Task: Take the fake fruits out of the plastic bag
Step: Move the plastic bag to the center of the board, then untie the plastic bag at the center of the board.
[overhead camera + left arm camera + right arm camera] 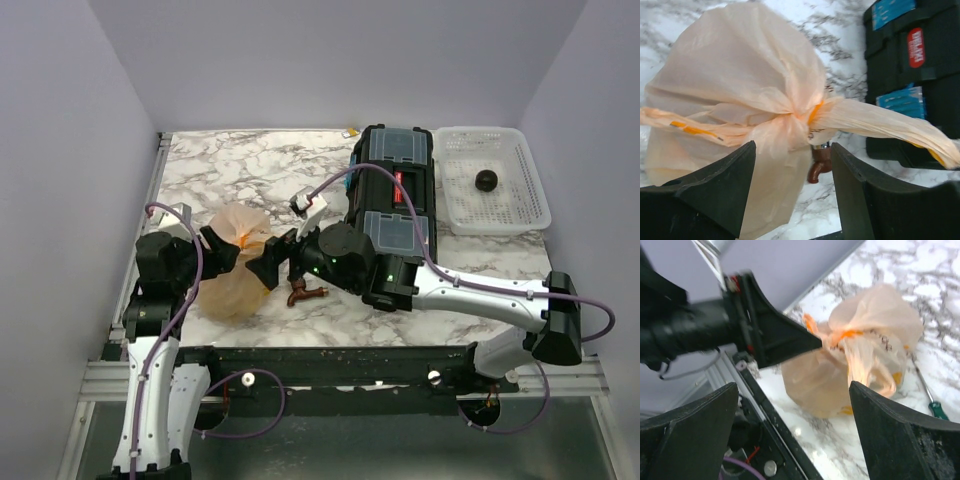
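The plastic bag (238, 265) is lying knotted shut on the desk (250, 160) between the left end effector (218, 245) and right end effector (272, 258), both gaping released, so unpacking is seemingly barely starting; a dark ball (485, 180) is sitting in the white basket (520, 215).

The plastic bag (740, 75) is knotted shut, so the fake fruits inside stay hidden. Beyond the right fingers (900, 440) only dim yellow patches (896, 377) show through, and whether they are fruit or print cannot be told. Between the left fingers (715, 195) the knot covers most of a brown tap (819, 165). Past them, the black toolbox (910, 75) is cut by the frame edge. Far from both pairs of fingers, a dark lump (486, 180) in the white basket (530, 210) is too small to identify.
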### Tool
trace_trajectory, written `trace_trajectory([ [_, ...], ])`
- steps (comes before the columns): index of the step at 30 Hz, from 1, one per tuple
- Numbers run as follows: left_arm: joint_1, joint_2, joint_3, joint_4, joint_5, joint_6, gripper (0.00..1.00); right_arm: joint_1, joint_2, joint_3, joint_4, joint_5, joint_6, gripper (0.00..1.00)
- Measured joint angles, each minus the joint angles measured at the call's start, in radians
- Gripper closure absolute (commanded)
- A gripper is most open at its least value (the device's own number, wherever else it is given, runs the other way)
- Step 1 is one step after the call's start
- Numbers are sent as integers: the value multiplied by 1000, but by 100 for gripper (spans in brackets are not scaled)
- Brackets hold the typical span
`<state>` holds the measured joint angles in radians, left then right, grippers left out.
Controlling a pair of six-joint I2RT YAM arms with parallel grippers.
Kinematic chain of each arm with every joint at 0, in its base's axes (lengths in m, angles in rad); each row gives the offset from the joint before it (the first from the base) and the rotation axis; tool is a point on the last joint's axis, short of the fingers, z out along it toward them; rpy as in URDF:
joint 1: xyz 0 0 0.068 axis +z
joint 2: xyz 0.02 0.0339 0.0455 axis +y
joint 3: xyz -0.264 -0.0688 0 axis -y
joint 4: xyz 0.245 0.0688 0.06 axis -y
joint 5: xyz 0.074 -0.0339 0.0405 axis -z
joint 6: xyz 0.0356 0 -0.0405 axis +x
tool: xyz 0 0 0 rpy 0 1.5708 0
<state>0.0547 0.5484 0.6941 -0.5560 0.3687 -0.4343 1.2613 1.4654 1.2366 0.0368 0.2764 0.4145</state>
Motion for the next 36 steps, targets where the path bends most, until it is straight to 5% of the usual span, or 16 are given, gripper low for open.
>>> trace_trajectory([
  [8,-54,129,10,-60,-111,31,43,-62,103,233,-97,-34,-19,18],
  [18,-87,116,10,-55,-105,68,75,-124,229,320,-157,-91,0,41],
  [20,-88,126,10,-52,-96,72,74,-124,246,315,-159,-104,15,44],
  [26,-95,137,10,-51,-72,80,46,-124,252,237,-163,-124,43,62],
  [29,-106,145,10,-50,-63,84,46,-124,253,201,-167,-125,49,69],
  [36,-153,212,10,-46,-34,93,66,-124,253,106,-163,-137,76,79],
])
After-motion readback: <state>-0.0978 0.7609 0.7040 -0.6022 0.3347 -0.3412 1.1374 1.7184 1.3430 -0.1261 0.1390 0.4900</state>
